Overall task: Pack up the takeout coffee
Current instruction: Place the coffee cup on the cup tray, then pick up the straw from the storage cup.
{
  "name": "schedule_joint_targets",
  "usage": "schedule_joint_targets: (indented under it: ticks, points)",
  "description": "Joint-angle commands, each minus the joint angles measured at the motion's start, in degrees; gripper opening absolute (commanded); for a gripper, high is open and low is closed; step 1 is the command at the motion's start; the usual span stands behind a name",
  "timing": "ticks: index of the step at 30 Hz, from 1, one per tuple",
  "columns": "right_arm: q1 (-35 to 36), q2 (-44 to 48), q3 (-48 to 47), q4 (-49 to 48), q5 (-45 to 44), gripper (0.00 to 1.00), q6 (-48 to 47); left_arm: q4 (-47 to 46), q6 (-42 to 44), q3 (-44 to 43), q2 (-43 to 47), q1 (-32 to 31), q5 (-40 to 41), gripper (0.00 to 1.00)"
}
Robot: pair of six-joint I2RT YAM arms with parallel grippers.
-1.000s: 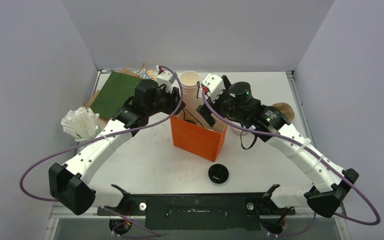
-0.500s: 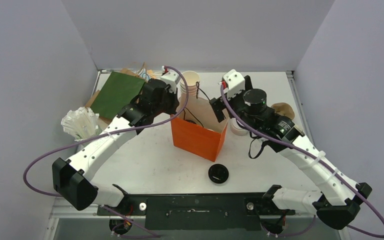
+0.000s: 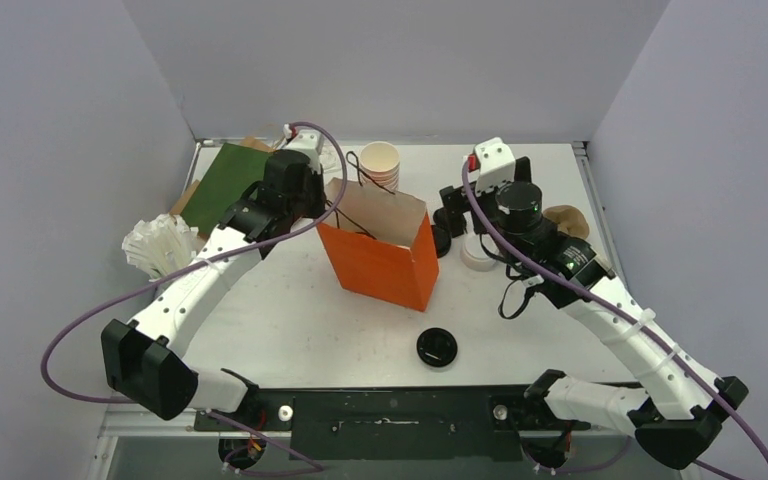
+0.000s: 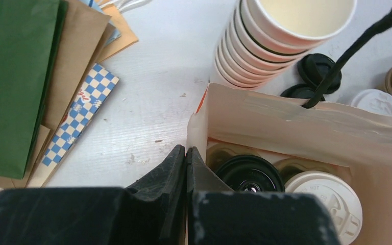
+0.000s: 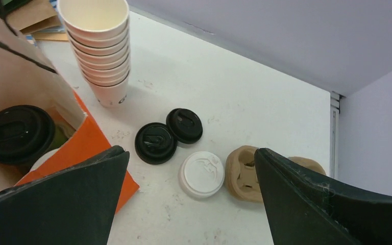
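Note:
An orange paper bag [image 3: 375,265] with a pale inside stands mid-table, its mouth up. Inside it I see takeout coffee: a black-lidded cup [image 4: 250,173] and a white-lidded cup [image 4: 326,196]. The right wrist view shows the black-lidded cup [image 5: 16,133] with a bit of olive-green side. My left gripper [image 4: 186,149] is shut on the bag's rim at its far left corner [image 3: 325,190]. My right gripper [image 5: 191,151] is open and empty, hanging above the table just right of the bag [image 3: 455,215], over the loose lids.
A stack of lidless white cups [image 3: 381,165] stands behind the bag. Two loose black lids [image 5: 155,143], a white lid [image 5: 201,173] and brown cup carriers [image 5: 245,173] lie to its right. Another black lid [image 3: 437,347] lies in front. Green and brown bags [image 3: 225,185] sit far left.
My left gripper closed on the bag's rim and drew the bag to the left. My right gripper backed away to the right, out from over the bag's mouth, staying open.

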State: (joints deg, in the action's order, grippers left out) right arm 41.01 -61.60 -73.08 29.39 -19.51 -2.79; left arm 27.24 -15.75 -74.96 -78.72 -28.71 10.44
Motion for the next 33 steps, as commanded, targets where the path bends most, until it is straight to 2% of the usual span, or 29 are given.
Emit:
schedule_joint_targets:
  ticks: [1, 9, 15, 21, 26, 28, 33]
  points:
    - [-3.56, -0.48, -0.75, -0.88, -0.99, 1.00, 4.37, -0.13, -3.53, -0.94, 2.42, 1.64, 3.48, 0.00]
    - [-10.23, -0.72, 1.08, -2.29, 3.40, 1.00, 8.19, -1.94, -5.75, -2.75, 1.79, 2.01, 0.90, 0.00]
    - [-14.02, -0.71, 2.73, -3.70, 4.76, 1.00, 9.30, -2.96, -6.64, -2.26, 1.11, 5.92, 0.47, 0.00]
    - [-18.17, -0.93, 4.09, -4.82, 9.62, 1.00, 12.13, -3.73, -7.10, -2.11, 1.47, 6.12, -0.32, 0.01]
    - [-18.39, -2.10, 2.58, -4.37, 13.42, 1.00, 15.11, -2.53, -7.02, -1.36, 3.91, 6.12, -0.33, 0.29]
    - [-18.29, -2.89, 1.72, -3.77, 12.25, 1.00, 17.67, -1.21, -6.73, -1.77, 4.92, 6.11, 0.20, 0.35]
    - [-18.12, -2.66, 2.39, -4.74, 7.52, 1.00, 20.52, 2.78, -5.63, -3.43, 7.87, 6.92, 0.95, 0.42]
